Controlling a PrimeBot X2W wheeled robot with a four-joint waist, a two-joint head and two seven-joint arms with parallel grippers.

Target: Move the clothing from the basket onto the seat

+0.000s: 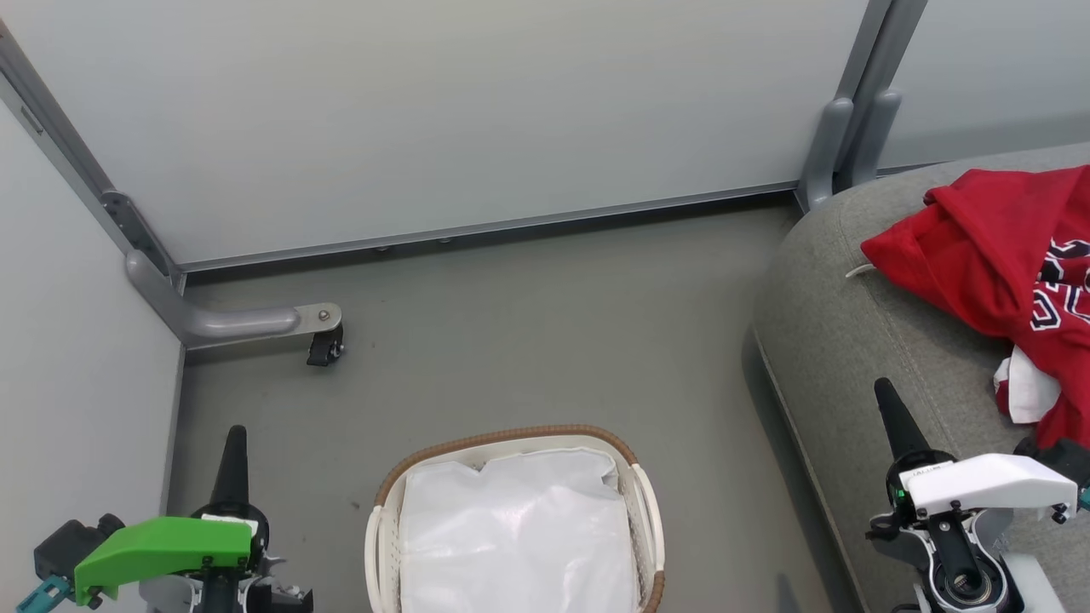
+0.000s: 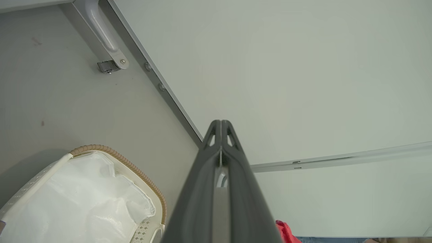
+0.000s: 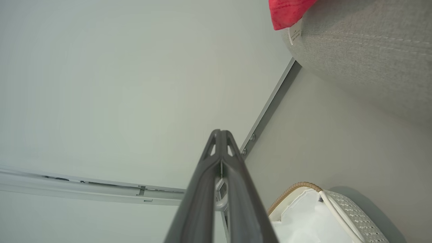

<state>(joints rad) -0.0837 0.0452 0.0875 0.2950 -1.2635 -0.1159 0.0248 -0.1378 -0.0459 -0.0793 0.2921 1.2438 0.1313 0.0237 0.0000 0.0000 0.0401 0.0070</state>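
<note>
The red clothing (image 1: 996,264) with white trim and block lettering lies heaped on the grey seat (image 1: 851,340) at the right; a red corner of the clothing (image 3: 287,13) hangs over the seat (image 3: 364,50) edge. The white basket (image 1: 385,519) with a brown rim stands on the floor at bottom centre, showing just its white liner (image 1: 519,536). My left gripper (image 1: 234,438) is shut and empty, left of the basket (image 2: 133,165). My right gripper (image 1: 886,396) is shut and empty above the seat's front, beside the clothing. Basket (image 3: 354,209) rim sits low right in the right wrist view.
Pale partition walls (image 1: 426,111) close off the back and left. A grey metal foot with a black caster (image 1: 324,345) juts onto the floor at left. Two grey posts (image 1: 851,136) stand behind the seat. Open grey floor (image 1: 553,332) lies between basket, wall and seat.
</note>
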